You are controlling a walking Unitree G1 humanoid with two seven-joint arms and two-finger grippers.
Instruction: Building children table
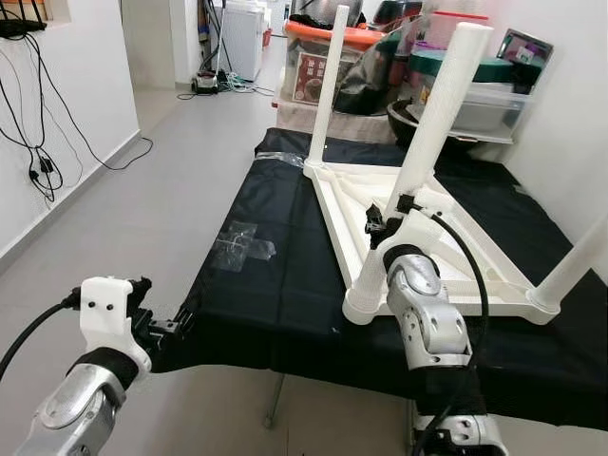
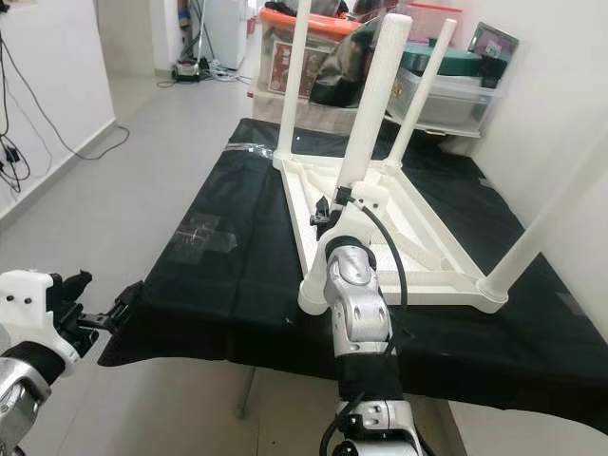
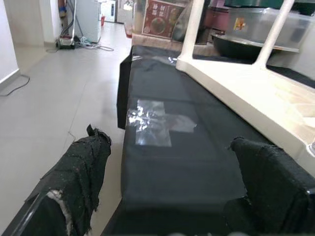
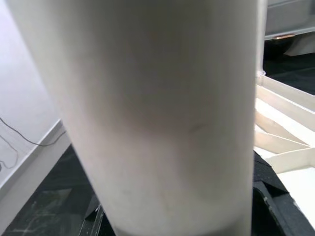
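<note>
A white children's table [image 1: 475, 285] lies upside down on a black-covered worktable [image 1: 285, 285], its legs pointing up. My right gripper [image 1: 382, 228] is shut around the lower part of the near left leg [image 1: 427, 133], which stands in its corner socket and looms close in the right wrist view [image 4: 162, 113]. Other legs rise at the far left [image 1: 328, 85] and near right [image 1: 575, 261]. My left gripper [image 1: 166, 330] is open, level with the near left corner of the black cloth, holding nothing; its padded fingers [image 3: 78, 172] frame the cloth edge.
A patch of clear tape [image 1: 242, 245] sits on the cloth. Stacked storage bins and a pot [image 1: 475, 95] crowd the far end. A white wall runs close on the right. Cables [image 1: 38, 161] hang on the left wall beside open grey floor [image 1: 161, 190].
</note>
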